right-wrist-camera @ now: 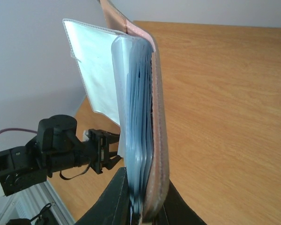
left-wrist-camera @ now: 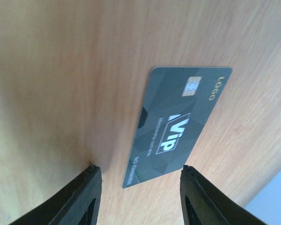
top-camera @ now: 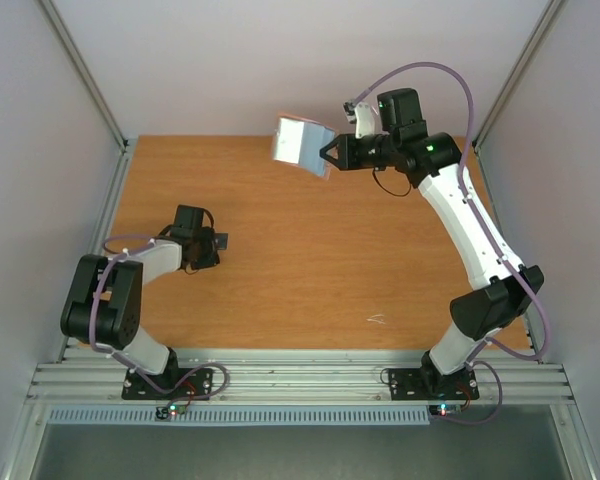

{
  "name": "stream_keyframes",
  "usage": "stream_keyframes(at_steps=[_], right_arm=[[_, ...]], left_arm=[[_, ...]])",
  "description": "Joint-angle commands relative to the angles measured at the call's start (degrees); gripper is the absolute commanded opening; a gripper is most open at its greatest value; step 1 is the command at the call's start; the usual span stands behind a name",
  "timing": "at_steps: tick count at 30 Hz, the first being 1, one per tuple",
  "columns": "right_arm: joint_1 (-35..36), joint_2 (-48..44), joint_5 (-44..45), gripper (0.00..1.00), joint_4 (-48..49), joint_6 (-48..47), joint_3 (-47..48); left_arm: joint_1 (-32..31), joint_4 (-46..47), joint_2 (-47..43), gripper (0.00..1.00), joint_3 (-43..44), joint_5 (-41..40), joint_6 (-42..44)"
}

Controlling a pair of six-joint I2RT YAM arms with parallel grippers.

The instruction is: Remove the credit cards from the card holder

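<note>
The card holder hangs open in the air over the back of the table, light blue panels showing. My right gripper is shut on its edge. In the right wrist view the card holder stands on end, taupe cover on the right and clear blue sleeves on the left, pinched at the bottom by my right gripper. A dark grey credit card marked VIP lies flat on the wood. My left gripper stands open over its near end, jaws on either side and apart from it. From above, this card shows at the left gripper.
Grey walls close in the table on three sides. A metal rail runs along the left edge and slotted rails along the near edge by the arm bases. A small white scuff marks the wood.
</note>
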Motion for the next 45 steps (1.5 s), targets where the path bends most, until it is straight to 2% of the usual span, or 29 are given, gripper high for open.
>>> stream_keyframes(at_steps=[1, 4, 6, 8, 9, 10, 13, 15, 16, 17, 20, 22, 24, 27, 30, 34, 37, 39, 40, 41, 43, 45], right_arm=[[0.0, -0.8, -1.2, 0.01, 0.1, -1.3, 2.0], [0.0, -0.3, -2.8, 0.01, 0.8, -2.9, 2.7], [0.0, 0.8, -4.7, 0.01, 0.6, -4.2, 4.4], [0.0, 2.8, -7.2, 0.01, -0.9, -5.8, 7.1], [0.0, 3.8, -8.1, 0.01, -1.9, -6.5, 8.7], [0.0, 4.5, -8.8, 0.01, -2.9, -7.2, 10.3], [0.0, 5.2, -10.6, 0.01, -3.7, -9.6, 10.7], [0.4, 5.1, -10.5, 0.01, -3.7, -11.6, 9.1], [1.0, 4.9, -9.9, 0.01, -3.6, -12.7, 7.7], [1.7, 4.7, -9.0, 0.01, -3.5, -13.7, 6.1], [3.5, 4.3, -10.7, 0.01, -2.1, -13.4, 2.9], [4.9, 3.7, -11.9, 0.01, -1.0, -12.5, 1.2], [7.5, 2.4, -10.7, 0.01, -0.6, -12.9, -1.6], [11.5, -0.8, -7.7, 0.01, -0.8, -12.3, -6.6], [14.8, -4.7, -12.3, 0.01, 1.0, -10.1, -12.7], [18.6, -9.4, -14.7, 0.01, 5.6, -6.7, -18.6], [19.7, -11.7, -16.0, 0.01, 10.1, -4.0, -20.3], [20.0, -11.9, -15.5, 0.01, 9.8, -4.2, -19.3], [20.1, -11.7, -15.2, 0.01, 8.6, -4.8, -18.6], [20.3, -11.6, -15.0, 0.01, 7.1, -5.6, -18.0], [20.9, -11.7, -14.3, 0.01, 5.7, -7.2, -17.3], [21.4, -12.1, -13.5, 0.01, 5.6, -8.7, -17.3]], left_arm=[[-1.1, -8.0, -1.9, 0.50, -4.1, -0.3, -2.8], [-0.6, -7.6, -5.8, 0.53, -4.4, -1.9, -0.6], [0.3, -2.9, -8.7, 0.56, -4.4, -1.6, 6.4], [1.4, 2.4, -11.8, 0.61, -3.8, 0.7, 17.8], [2.0, 4.9, -13.4, 0.66, -3.3, 2.3, 21.6], [2.6, 7.2, -14.9, 0.74, -3.0, 4.2, 26.3], [3.9, 19.1, -19.3, 0.97, -2.8, 12.8, 37.2], [3.7, 30.3, -22.1, 0.99, -2.8, 22.6, 50.6], [3.2, 32.0, -24.2, 0.99, -2.6, 27.6, 55.6], [2.8, 31.1, -25.5, 0.99, -2.1, 31.5, 62.1], [2.8, 22.2, -28.3, 0.99, -0.1, 40.0, 72.6], [2.7, 20.6, -30.2, 0.99, -0.7, 44.3, 74.8], [2.6, 25.1, -32.9, 0.99, -4.5, 45.5, 72.2], [2.6, 26.2, -37.5, 0.99, -9.0, 43.4, 66.1], [2.6, 23.2, -42.0, 0.99, -11.3, 41.3, 62.1], [2.5, 11.9, -47.1, 0.99, -10.4, 42.3, 68.0], [2.6, 11.0, -49.6, 1.00, -10.8, 47.6, 74.3], [2.6, 14.0, -50.9, 0.99, -10.5, 51.0, 75.4], [2.5, 16.9, -51.3, 0.96, -10.8, 52.3, 73.8], [2.5, 19.8, -51.7, 0.85, -11.0, 52.9, 72.1], [2.4, 21.5, -52.1, 0.49, -10.4, 52.0, 69.9], [2.4, 20.8, -52.4, 0.21, -9.4, 51.2, 69.7]])
